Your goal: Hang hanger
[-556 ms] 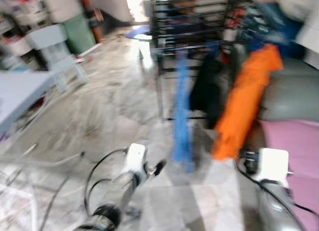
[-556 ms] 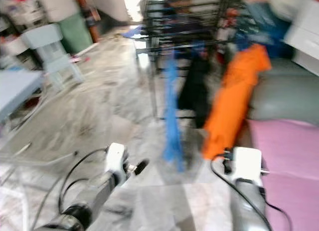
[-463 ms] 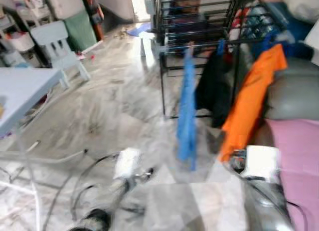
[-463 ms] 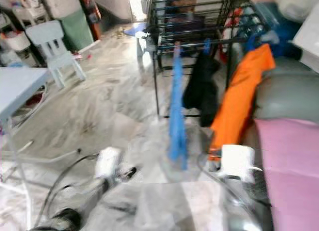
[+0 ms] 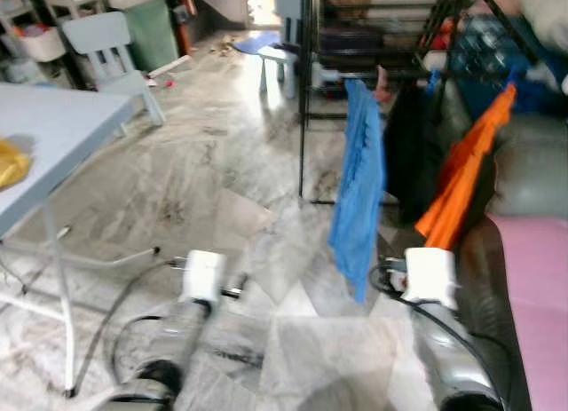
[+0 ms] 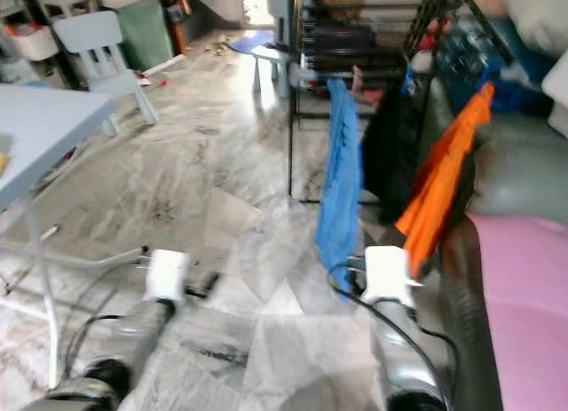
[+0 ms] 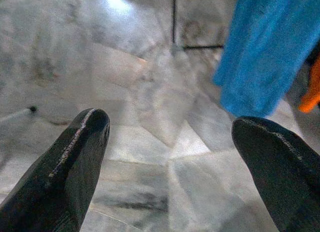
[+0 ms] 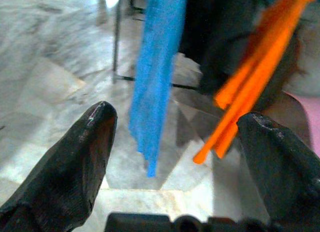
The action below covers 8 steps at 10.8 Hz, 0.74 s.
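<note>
Ahead on rack (image 5: 373,38): blue cloth (image 5: 359,198), dark garment (image 5: 413,154), orange garment (image 5: 461,176), likely on hangers; blur. Left gripper (image 7: 170,157) and right gripper (image 8: 175,162) low over floor (image 5: 222,180), jaws spread, empty.

Drying rack (image 5: 373,38) stands ahead, right of centre, on the floor (image 5: 222,189). Three garments hang from its front rail: a cloth (image 5: 359,189) leftmost, a dark garment (image 5: 410,154) behind it, another garment (image 5: 461,176) rightmost. Sofa (image 5: 532,251) lies at far right, beside the rack. A surface (image 5: 53,131) stands at left, a small chair (image 5: 106,60) behind it.
</note>
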### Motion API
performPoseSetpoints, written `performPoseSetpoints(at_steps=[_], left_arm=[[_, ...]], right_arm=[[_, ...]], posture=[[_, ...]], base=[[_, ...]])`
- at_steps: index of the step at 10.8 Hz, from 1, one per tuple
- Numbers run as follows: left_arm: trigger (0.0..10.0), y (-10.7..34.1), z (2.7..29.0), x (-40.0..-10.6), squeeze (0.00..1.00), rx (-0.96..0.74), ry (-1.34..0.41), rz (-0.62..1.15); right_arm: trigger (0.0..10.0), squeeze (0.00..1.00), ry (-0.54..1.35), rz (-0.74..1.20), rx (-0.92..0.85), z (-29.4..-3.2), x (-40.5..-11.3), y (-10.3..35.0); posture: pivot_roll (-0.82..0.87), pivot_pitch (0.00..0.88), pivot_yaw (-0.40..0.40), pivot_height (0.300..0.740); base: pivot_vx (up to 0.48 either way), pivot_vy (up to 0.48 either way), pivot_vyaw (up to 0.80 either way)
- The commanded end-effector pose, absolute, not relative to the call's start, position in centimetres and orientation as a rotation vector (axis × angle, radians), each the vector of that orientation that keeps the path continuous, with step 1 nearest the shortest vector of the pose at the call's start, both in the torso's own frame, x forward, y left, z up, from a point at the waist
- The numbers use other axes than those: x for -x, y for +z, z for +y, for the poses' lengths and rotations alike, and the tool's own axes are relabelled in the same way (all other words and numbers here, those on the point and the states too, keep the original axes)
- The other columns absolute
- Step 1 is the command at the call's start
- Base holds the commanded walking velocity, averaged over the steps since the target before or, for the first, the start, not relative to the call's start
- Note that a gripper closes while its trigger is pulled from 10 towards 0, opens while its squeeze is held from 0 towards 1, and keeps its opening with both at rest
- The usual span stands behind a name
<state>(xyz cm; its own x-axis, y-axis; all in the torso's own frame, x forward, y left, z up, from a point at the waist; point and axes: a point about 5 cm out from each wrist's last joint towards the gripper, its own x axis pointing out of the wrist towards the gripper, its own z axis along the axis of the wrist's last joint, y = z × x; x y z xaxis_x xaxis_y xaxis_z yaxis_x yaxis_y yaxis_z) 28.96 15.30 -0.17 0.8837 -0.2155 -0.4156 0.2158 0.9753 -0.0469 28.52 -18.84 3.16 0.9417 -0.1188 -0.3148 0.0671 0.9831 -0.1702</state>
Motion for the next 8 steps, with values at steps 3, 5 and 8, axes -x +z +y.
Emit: performPoseSetpoints(at_steps=[3, 5, 8], left_arm=[[10.0, -2.3, 15.7, -26.5, 0.00, 0.000, -0.182, 0.494], [10.0, -3.1, 15.1, -25.3, 0.00, 0.025, -0.184, 0.510], [10.0, -2.4, 15.2, -26.0, 0.00, 0.092, -0.104, 0.456]], right_arm=[[10.0, 0.00, -0.064, 0.382, 0.164, -18.4, -28.5, 1.7], [10.0, 0.00, -0.059, 0.383, 0.158, -18.2, -28.3, 1.3], [10.0, 0.00, -0.106, 0.375, 0.143, -19.2, -27.2, 0.9]], posture=[[-0.01, 0.000, -0.012, 0.740], [-0.02, 0.000, 0.008, 0.740], [-0.06, 0.004, 0.040, 0.740]], base=[[0.000, 0.000, 0.00], [0.000, 0.000, 0.00], [0.000, 0.000, 0.00]])
